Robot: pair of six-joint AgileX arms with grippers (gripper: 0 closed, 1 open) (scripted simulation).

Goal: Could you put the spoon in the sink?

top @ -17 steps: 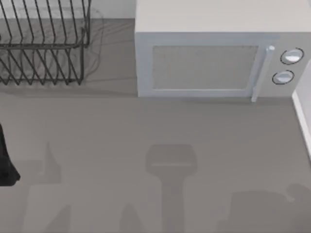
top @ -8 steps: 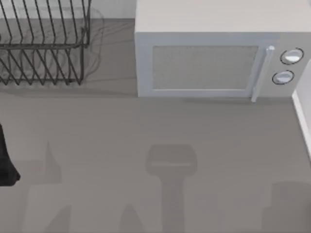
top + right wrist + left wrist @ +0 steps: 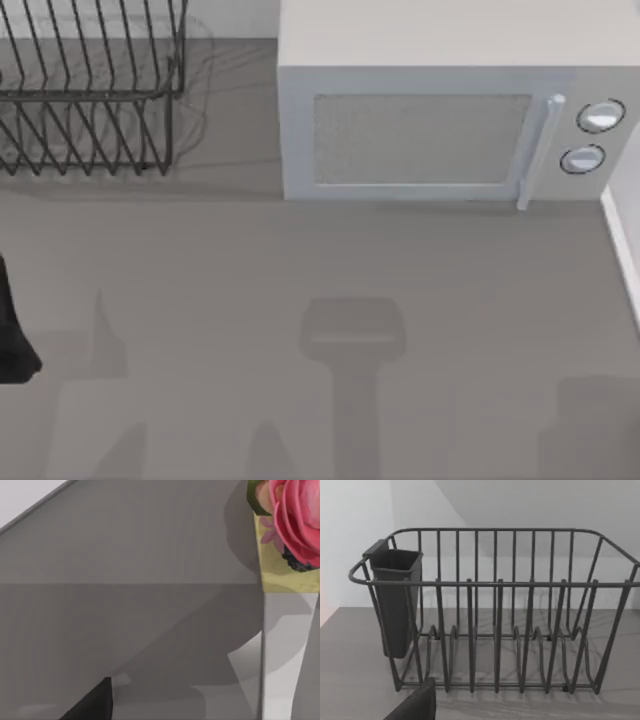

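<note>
Spoon place: cannot tell from these views. Same for the sink.

On the grey table [image 3: 300, 250], toward the far left corner in the top view, a dark wire dish rack [image 3: 90, 100]. Just to its right, apart from it, a white microwave [image 3: 450, 110] with door closed, a vertical handle [image 3: 535, 150] on the door's right side and two round knobs [image 3: 600, 116] beside the handle, one above the other.

At the left edge of the top view, about half way down the table, a dark piece of the left arm [image 3: 10, 335]. Faces the dish rack [image 3: 495, 620] in the left wrist view. Rack upright, with a dark cutlery holder [image 3: 395, 600] hanging on the inside of one end wall. No dishes between the wires. From the left gripper [image 3: 415, 705], one dark corner low in this view, in front of the rack and not touching it. Whether spread or pressed together: cannot tell.

In the right wrist view, grey table surface with wide shadows, and a pink flower [image 3: 295, 515] on a yellowish-green block [image 3: 285, 570]. From the right gripper [image 3: 90, 702], again one dark corner, well apart from the flower. Its state: cannot tell either.
</note>
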